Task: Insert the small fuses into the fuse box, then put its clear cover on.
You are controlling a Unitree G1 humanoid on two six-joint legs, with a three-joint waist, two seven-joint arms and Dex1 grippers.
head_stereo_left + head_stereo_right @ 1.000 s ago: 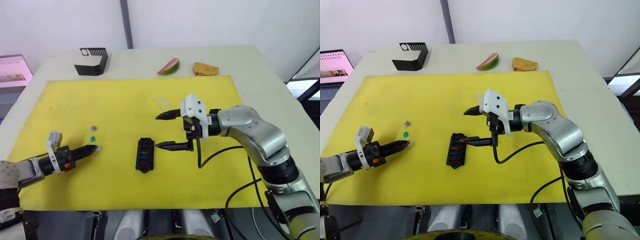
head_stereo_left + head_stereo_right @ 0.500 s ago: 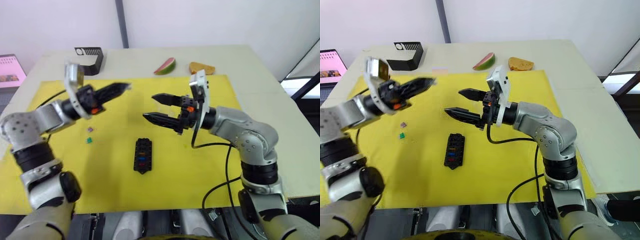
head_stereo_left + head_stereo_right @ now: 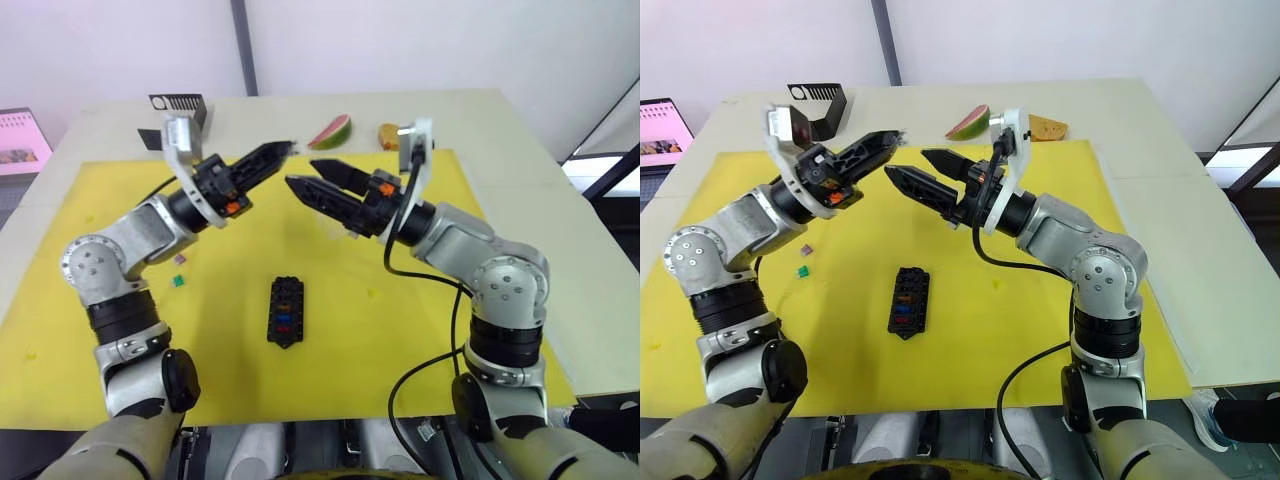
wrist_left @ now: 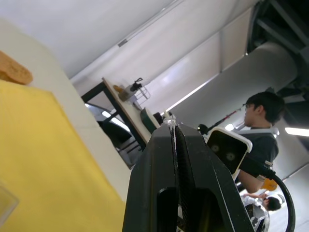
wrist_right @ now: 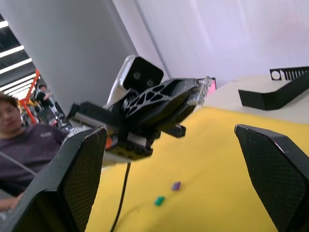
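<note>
Black fuse box [image 3: 286, 311], point nearward.

1 fuse box [image 3: 286, 311], 2 loose fuses: purple fuse [image 3: 180, 259], green fuse [image 3: 178, 282], 1 black bracket [image 3: 177, 106], 2 food pcs: watermelon slice [image 3: 333, 131], bread pc [image 3: 388, 133]

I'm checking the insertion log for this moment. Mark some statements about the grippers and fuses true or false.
1. The left gripper is shut on a clear grey fuse, raised above the yellow mat. True.
2. The right gripper is shut. False: its fingers are spread wide, holding nothing.
3. The green fuse and purple fuse sit in the fuse box. False: both lie loose on the mat, apart from the box.
4. The fuse box lies on the mat with neither gripper touching it. True.
</note>
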